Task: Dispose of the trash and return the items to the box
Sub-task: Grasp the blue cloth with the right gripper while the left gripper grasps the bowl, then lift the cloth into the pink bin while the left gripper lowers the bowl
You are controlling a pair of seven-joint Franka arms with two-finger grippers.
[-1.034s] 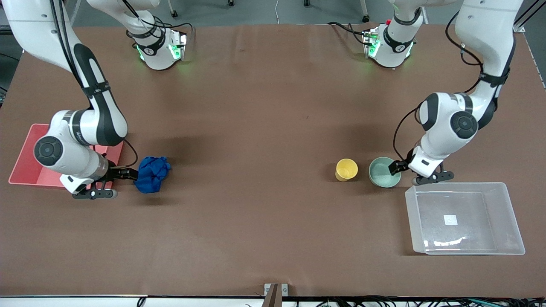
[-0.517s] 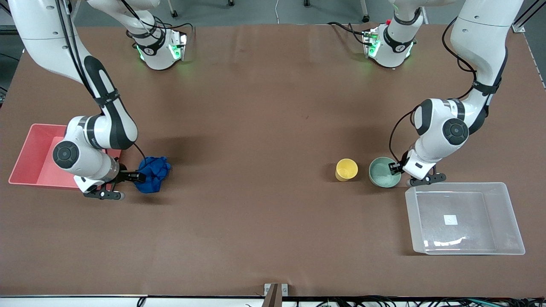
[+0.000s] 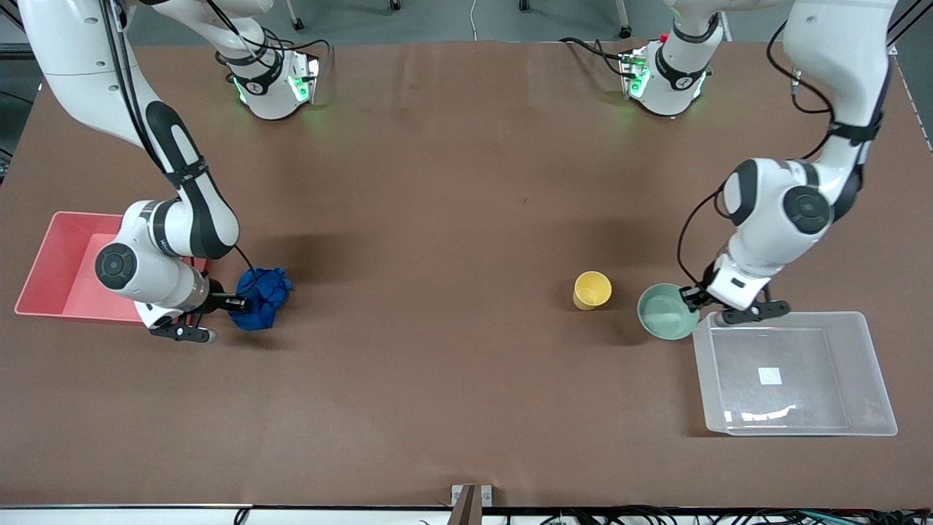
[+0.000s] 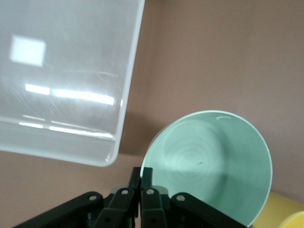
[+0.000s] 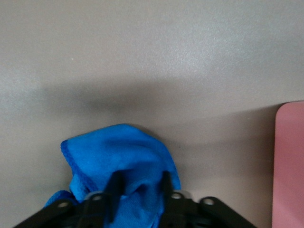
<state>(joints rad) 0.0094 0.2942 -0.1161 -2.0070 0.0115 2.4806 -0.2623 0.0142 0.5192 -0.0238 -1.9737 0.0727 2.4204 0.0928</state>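
Note:
The blue wad (image 3: pixel 262 294) lies on the table beside the pink bin. My right gripper (image 3: pixel 235 301) is low at the wad, open, with a finger on each side of the cloth; the right wrist view shows the wad (image 5: pixel 118 149) filling the gap of the gripper (image 5: pixel 140 179). My left gripper (image 3: pixel 692 296) is shut on the rim of the mint-green bowl (image 3: pixel 665 312) and holds it tilted, just off the table, at the corner of the clear box (image 3: pixel 867 372). The left wrist view shows the gripper (image 4: pixel 141 172), the bowl (image 4: pixel 209 166) and the box (image 4: pixel 126 95). The yellow cup (image 3: pixel 592 289) stands upright beside the bowl.
The pink bin (image 3: pixel 51 251) sits at the right arm's end of the table and shows in the right wrist view (image 5: pixel 289 161). The clear box holds only its white sticker (image 3: pixel 770 375). The yellow cup's edge shows in the left wrist view (image 4: pixel 290 214).
My left gripper has lifted the bowl and carried it toward the clear box's corner, tilting it. My right gripper has pushed farther onto the blue wad.

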